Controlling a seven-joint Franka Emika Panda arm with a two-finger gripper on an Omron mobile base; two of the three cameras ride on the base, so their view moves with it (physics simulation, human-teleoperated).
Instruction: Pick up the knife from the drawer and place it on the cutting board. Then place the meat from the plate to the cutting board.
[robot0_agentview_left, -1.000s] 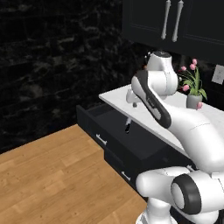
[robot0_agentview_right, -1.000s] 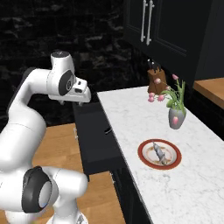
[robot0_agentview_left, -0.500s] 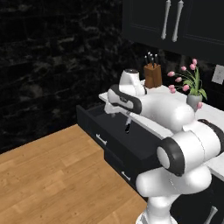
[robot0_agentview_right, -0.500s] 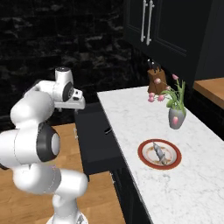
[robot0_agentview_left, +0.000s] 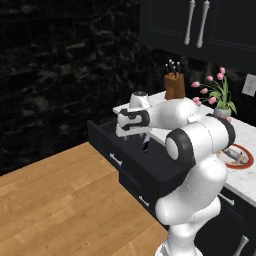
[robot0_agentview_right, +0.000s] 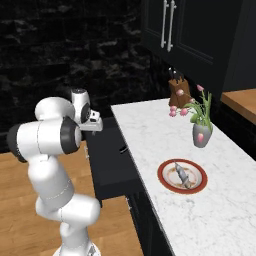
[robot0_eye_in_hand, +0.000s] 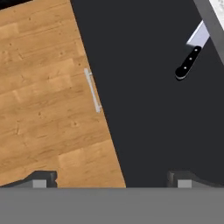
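One knife in the open drawer, well apart from the wide-spread, empty tool

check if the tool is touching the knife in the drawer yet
Apart. In the hand view the knife lies far up in the open drawer, while the tool has its open fingertips well short of it.

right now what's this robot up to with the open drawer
The arm is reaching over the pulled-out drawer with its gripper open and empty. The knife lies loose inside the drawer near the counter edge, black handle toward the drawer's middle, blade partly under the counter lip, not yet touched. On the white counter the meat sits on the plate, also untouched. A knife block and a vase of tulips stand further back.
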